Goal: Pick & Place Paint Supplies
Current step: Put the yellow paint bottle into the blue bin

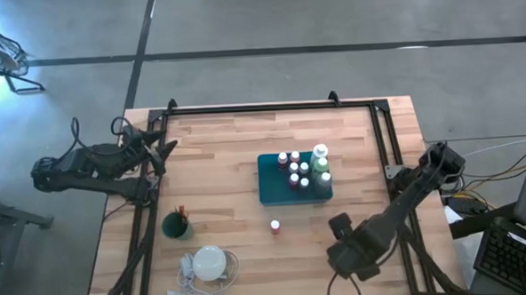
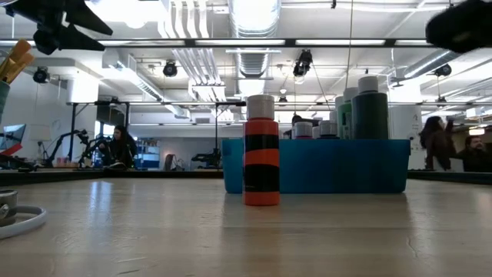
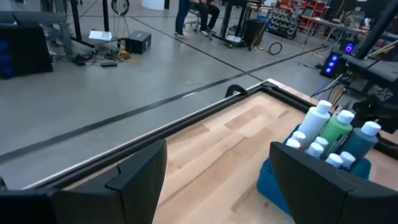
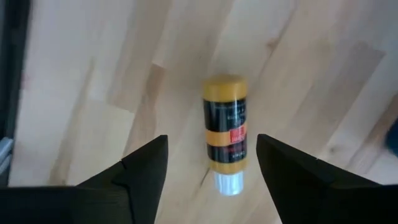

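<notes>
The right gripper (image 4: 211, 165) hangs over the wooden tabletop (image 1: 228, 158), out past the near right corner of the teal tray (image 1: 269, 190). Its two dark fingers (image 4: 143, 163) are spread wide apart. They hold nothing and touch nothing. Right under the gap between them, an orange paint bottle (image 4: 225, 132) with a black label and a white cap lies flat on the wood.

The left gripper (image 3: 217, 174) waits far to the left of the teal tray, at the tabletop's left edge. Its fingers are spread wide too, with nothing between them.

The teal tray sits near the middle of the tabletop. Many white-capped paint bottles (image 1: 304, 170) stand upright inside it, and the tall green ones are at its far right side. One red paint bottle (image 1: 274, 226) with a white cap stands upright by itself just in front of the tray, not touching it.

Well to the left of the tray, a dark green cup (image 1: 176, 226) holds thin brushes (image 1: 181, 213). A white round disc (image 1: 209, 262) with a cord lies in front of that cup.
</notes>
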`<state>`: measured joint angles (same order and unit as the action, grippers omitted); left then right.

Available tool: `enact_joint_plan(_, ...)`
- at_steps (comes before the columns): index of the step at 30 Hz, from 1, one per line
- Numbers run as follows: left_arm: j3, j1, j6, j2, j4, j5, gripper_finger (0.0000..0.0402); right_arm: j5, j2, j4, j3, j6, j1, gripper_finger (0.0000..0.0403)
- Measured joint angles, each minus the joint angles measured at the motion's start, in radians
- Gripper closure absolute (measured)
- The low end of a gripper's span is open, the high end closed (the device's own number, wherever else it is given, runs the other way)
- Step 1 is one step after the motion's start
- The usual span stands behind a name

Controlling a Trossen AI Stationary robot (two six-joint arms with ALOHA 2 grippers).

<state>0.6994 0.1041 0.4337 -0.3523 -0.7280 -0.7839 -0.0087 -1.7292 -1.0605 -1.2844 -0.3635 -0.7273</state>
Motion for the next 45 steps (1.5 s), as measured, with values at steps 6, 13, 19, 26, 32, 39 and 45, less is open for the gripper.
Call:
enact_joint_plan(6,0.0,0.0,0.014,0.0,-0.001,0.047,0.0113,-0.024,0.037,0.069,0.114,-0.05,-0.003,0.0174)
enact_joint_plan(13,0.001,0.0,0.021,0.0,-0.005,0.066,0.0113,-0.026,0.063,0.205,0.244,-0.049,-0.006,0.0163)
enact_joint_plan(19,0.001,0.0,0.037,0.0,-0.005,0.066,0.0113,-0.025,0.064,0.26,0.353,-0.055,-0.006,0.015)
enact_joint_plan(26,0.001,0.0,0.08,0.0,-0.005,0.077,0.0113,-0.036,0.072,0.365,0.423,-0.093,-0.005,0.0171)
enact_joint_plan(32,0.001,0.0,0.114,0.0,-0.005,0.113,0.0113,-0.031,0.074,0.366,0.424,-0.136,-0.004,0.0245)
enact_joint_plan(39,0.037,0.0,0.17,-0.011,-0.006,0.173,0.0113,-0.056,0.092,0.363,0.387,-0.135,-0.007,0.0267)
enact_joint_plan(45,0.166,0.0,0.211,-0.085,-0.006,0.233,0.0113,0.022,0.134,0.253,0.314,-0.133,-0.006,0.0267)
